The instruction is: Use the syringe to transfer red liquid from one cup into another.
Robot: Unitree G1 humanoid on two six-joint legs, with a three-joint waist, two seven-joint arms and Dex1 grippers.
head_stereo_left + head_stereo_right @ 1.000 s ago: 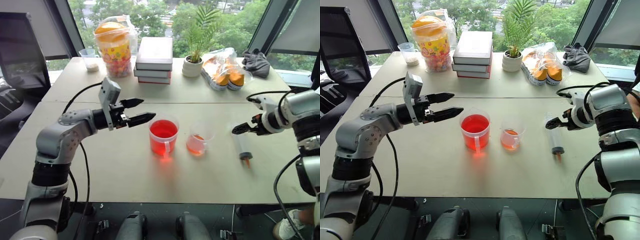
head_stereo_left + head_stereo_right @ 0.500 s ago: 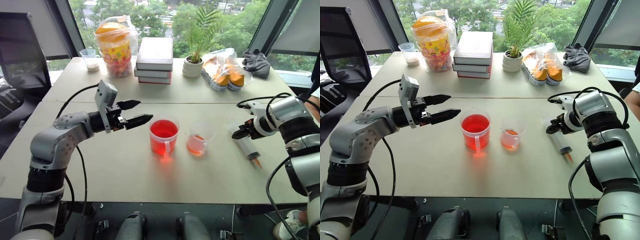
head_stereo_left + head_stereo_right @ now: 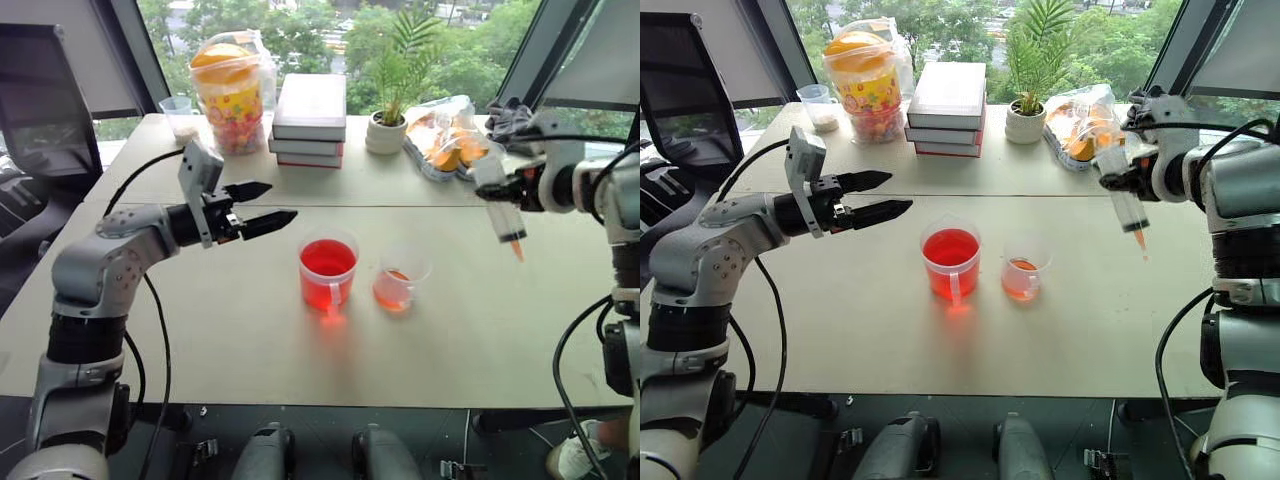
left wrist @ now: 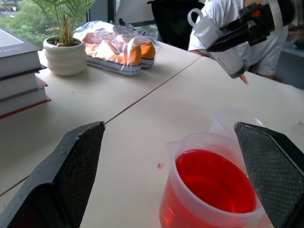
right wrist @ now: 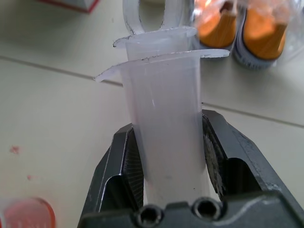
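Right gripper (image 3: 1118, 182) raised, clamped on syringe (image 3: 1127, 205), tip down | left gripper (image 3: 878, 195) level, fingers apart

Bright daylight comes through the windows (image 3: 330, 30) behind the table (image 3: 240, 330), leaving the tabletop evenly lit with soft, faint shadows. The red liquid (image 3: 327, 262) glows and throws a red glint onto the table just before its cup. Beyond the right gripper (image 5: 168, 156), the background things are softly out of focus.
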